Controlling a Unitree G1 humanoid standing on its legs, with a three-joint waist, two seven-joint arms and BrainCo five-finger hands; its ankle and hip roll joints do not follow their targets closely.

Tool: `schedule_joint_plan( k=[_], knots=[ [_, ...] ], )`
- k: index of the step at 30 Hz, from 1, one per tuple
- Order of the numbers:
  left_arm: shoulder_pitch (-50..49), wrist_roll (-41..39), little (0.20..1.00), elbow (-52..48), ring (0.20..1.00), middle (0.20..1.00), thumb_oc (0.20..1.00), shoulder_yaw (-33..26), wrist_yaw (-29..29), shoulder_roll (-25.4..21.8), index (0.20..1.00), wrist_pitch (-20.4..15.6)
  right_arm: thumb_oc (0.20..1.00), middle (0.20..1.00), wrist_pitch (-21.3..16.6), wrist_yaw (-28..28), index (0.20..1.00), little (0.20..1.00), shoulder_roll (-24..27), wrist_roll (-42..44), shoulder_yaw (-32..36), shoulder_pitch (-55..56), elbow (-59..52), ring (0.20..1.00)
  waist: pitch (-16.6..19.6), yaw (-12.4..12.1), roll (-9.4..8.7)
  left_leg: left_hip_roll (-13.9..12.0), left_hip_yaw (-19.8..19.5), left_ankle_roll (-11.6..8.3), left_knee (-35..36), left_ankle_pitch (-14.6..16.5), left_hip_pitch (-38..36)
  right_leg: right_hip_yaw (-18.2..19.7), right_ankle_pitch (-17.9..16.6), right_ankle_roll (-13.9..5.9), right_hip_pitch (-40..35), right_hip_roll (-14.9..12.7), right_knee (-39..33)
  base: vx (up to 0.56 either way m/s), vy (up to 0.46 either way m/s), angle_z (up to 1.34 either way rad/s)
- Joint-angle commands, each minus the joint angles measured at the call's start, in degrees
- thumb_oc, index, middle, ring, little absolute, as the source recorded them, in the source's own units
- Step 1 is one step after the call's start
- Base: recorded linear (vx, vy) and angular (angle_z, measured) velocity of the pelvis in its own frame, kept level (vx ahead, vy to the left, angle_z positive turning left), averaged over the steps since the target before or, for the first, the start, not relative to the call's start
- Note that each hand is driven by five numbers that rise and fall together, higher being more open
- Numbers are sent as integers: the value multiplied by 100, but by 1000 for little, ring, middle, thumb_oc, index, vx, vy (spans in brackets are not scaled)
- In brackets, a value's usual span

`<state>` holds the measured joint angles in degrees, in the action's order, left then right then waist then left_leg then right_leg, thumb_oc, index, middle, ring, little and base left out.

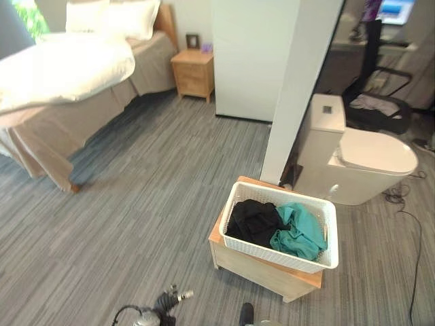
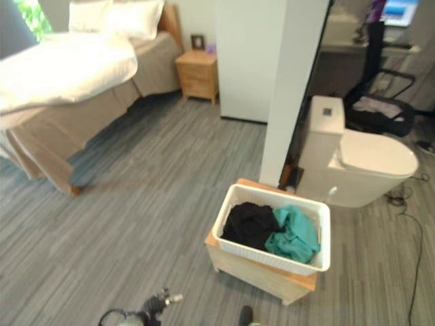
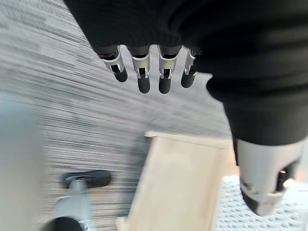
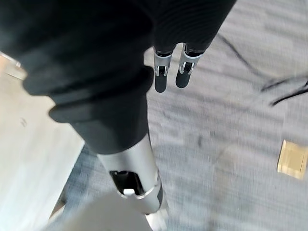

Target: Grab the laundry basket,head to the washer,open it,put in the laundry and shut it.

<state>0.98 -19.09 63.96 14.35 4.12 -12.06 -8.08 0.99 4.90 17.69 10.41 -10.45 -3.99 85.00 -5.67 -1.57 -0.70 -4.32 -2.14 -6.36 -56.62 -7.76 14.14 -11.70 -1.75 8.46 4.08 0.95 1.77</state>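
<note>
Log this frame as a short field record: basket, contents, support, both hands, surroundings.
basket: white laundry basket, untouched
contents: black garment and teal garment inside
support: low wooden stand on the floor
left hand: open, holding nothing, above the floor
right hand: open, holding nothing
surroundings: bed, nightstand, toilet

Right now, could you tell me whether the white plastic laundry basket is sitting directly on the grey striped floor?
No, the white plastic laundry basket rests on top of a low light wooden box, which stands on the grey striped floor.
</note>
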Motion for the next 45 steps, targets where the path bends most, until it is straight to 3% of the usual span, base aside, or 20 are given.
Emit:
schedule_joint_plan(
  k=[1,2,3,4,5,7,9,14,17,18,22,26,28,33,35,36,38,39,43,45],
  knots=[
    [173,-157,1000,-19,1000,1000,1000,225,-14,-133,1000,-107,1000,1000,145,-23,1000,1000,162,8,-105,263,379,1000,-125,-100,11,-111,235,172,1957,613,-455,-77,59,-1037,-342,-545,-395,239,72,-48],
    [140,-128,1000,-103,1000,1000,1000,259,13,-139,1000,-123,1000,1000,160,28,1000,1000,187,-72,-84,360,460,1000,-59,-200,45,81,125,222,3011,755,-519,75,122,-1130,-442,-558,-437,237,72,-48],
    [140,-128,1000,-103,1000,1000,1000,259,13,-139,1000,-123,1000,1000,160,28,1000,1000,187,-71,-84,360,460,1000,-58,-199,43,82,125,223,3014,753,-519,75,122,-1130,-441,-559,-437,282,136,-67],
    [114,-137,1000,-149,1000,1000,1000,220,4,-150,1000,-141,1000,1000,158,41,1000,1000,206,-102,-44,424,491,1000,-2,-251,115,251,-85,245,4155,867,-648,204,179,-1185,-485,-513,-456,117,66,-63],
    [114,-137,1000,-149,1000,1000,1000,220,4,-150,1000,-141,1000,1000,158,41,1000,1000,206,-102,-44,424,491,1000,-3,-251,114,252,-84,246,4160,864,-652,205,179,-1186,-486,-514,-456,227,94,-70],
    [129,-203,1000,-44,1000,1000,1000,123,34,-119,1000,-125,1000,1000,165,40,1000,1000,167,-18,186,543,643,1000,102,-230,256,216,-61,268,5006,877,-975,286,351,-1198,-617,-405,-350,312,129,-90],
    [6,-57,1000,-449,1000,1000,1000,188,131,-242,1000,-157,1000,1000,379,339,1000,1000,100,-103,323,718,821,1000,305,-187,344,328,51,370,5388,947,-1392,388,313,-1254,-803,-566,-454,340,212,-72],
    [-185,-390,1000,-1293,1000,1000,1000,-105,127,-357,1000,-101,1000,1000,611,729,1000,1000,17,22,438,868,905,1000,336,-235,348,406,47,432,5466,982,-1504,347,297,-1298,-865,-675,-490,70,56,-28],
    [-189,-390,1000,-1298,1000,1000,1000,-106,127,-359,1000,-97,1000,1000,611,729,1000,1000,16,22,437,870,905,1000,335,-233,347,407,46,433,5467,982,-1507,346,297,-1298,-869,-675,-491,36,30,5],
    [-515,-665,1000,-2229,1000,1000,1000,-559,22,-349,1000,-17,1000,1000,663,804,1000,1000,103,300,876,1051,1010,1000,349,-223,345,439,36,475,5616,1002,-1635,351,249,-1364,-930,-723,-578,75,57,2],
    [-699,-727,1000,-2995,1000,1000,1000,-862,-44,-406,1000,78,1000,1000,710,934,1000,1000,329,608,1347,1209,1095,1000,395,-142,344,426,66,504,5766,969,-1673,411,201,-1409,-851,-729,-594,30,20,0],
    [-700,-657,1000,-3515,1000,1000,1000,-822,107,-701,1000,231,1000,1000,640,957,1000,1000,1018,867,1796,1213,1061,1000,461,-2,398,369,173,487,5987,965,-1808,513,203,-1456,-821,-705,-649,43,21,-10],
    [-573,-890,1000,-3803,1000,1000,1000,-841,56,-818,1000,316,1000,1000,604,947,1000,1000,1634,778,1973,1177,1051,1000,496,64,408,332,205,475,6038,982,-1872,591,214,-1472,-811,-680,-677,26,4,-18],
    [-109,-759,1000,-3805,1000,1000,1000,-791,-97,-1068,1000,348,1000,1000,526,1199,1000,1000,2398,631,1884,1038,676,1000,508,110,346,277,283,435,6096,971,-1924,652,216,-1472,-786,-635,-677,3,-8,-6],
    [166,-734,1000,-3529,1000,1000,1000,-741,-152,-1202,1000,431,1000,1000,476,1367,1000,1000,2980,591,1852,1036,129,1000,525,158,300,236,364,407,6128,963,-1952,718,206,-1465,-770,-594,-677,-4,-26,-15],
    [167,-734,1000,-3529,1000,1000,1000,-741,-152,-1201,1000,431,1000,1000,476,1367,1000,1000,2980,591,1853,1037,128,1000,525,157,300,236,365,407,6129,963,-1953,719,206,-1465,-771,-594,-677,-12,-34,-29],
    [345,-858,1000,-3420,1000,1000,1000,-640,-155,-1398,1000,566,1000,1000,472,1532,1000,1000,4034,374,2088,1372,-1979,1000,540,307,262,174,499,367,6162,964,-1998,810,178,-1482,-721,-538,-677,-20,-33,-25],
    [350,-858,1000,-3419,1000,1000,1000,-629,-156,-1395,1000,565,1000,1000,479,1533,1000,1000,4032,371,2114,1400,-1995,1000,556,295,263,175,500,367,6162,956,-1980,812,172,-1482,-702,-539,-677,-14,-13,-22],
    [406,-1748,1000,-3346,1000,1000,1000,-417,-222,-1212,1000,711,1000,1000,577,1252,1000,1000,4392,466,2203,1239,-4110,1000,560,422,344,144,616,351,6162,955,-1974,862,133,-1495,-638,-524,-667,-12,6,-19],
    [411,-1947,1000,-3361,1000,1000,1000,-122,-281,-1071,1000,839,1000,1000,651,971,1000,1000,4195,316,1586,410,-4589,1000,537,428,426,128,658,355,6162,963,-1981,886,144,-1484,-625,-510,-655,-1,-4,-33]
  ],
)
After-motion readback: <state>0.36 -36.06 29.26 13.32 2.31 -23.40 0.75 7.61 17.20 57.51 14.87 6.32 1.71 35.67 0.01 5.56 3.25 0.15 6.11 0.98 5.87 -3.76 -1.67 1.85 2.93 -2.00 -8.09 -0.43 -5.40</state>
